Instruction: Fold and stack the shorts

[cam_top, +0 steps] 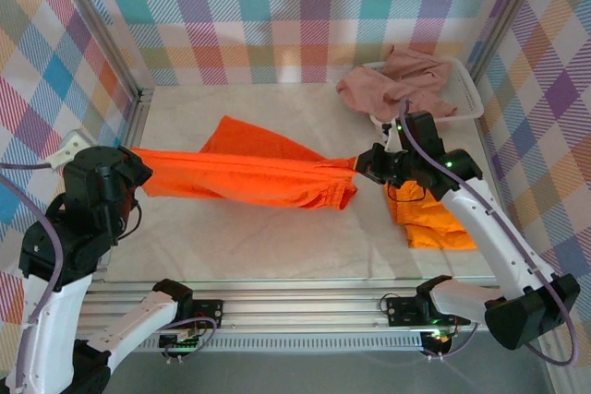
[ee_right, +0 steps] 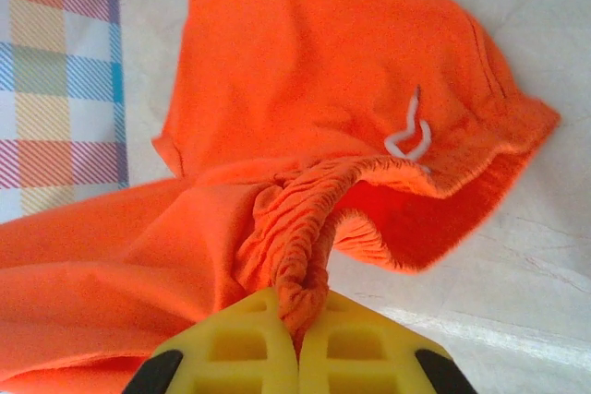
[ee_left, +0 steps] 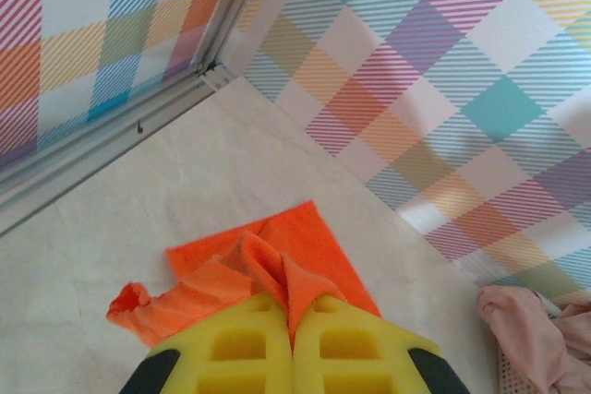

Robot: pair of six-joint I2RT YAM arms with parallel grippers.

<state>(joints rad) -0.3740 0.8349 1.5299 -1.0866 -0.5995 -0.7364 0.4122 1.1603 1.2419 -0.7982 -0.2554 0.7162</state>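
You are at the spreading step. The left gripper (ee_left: pixel 294 320) is clenched on one end of the orange shorts (cam_top: pixel 249 175) and the right gripper (ee_right: pixel 297 320) is clenched on the gathered waistband, so the cloth spans between the two sets of fingers. The next move likely calls for lowering both ends together, under even tension, to lay it flat for folding. A second orange pair (cam_top: pixel 429 220) lies beneath the right wrist and forearm.
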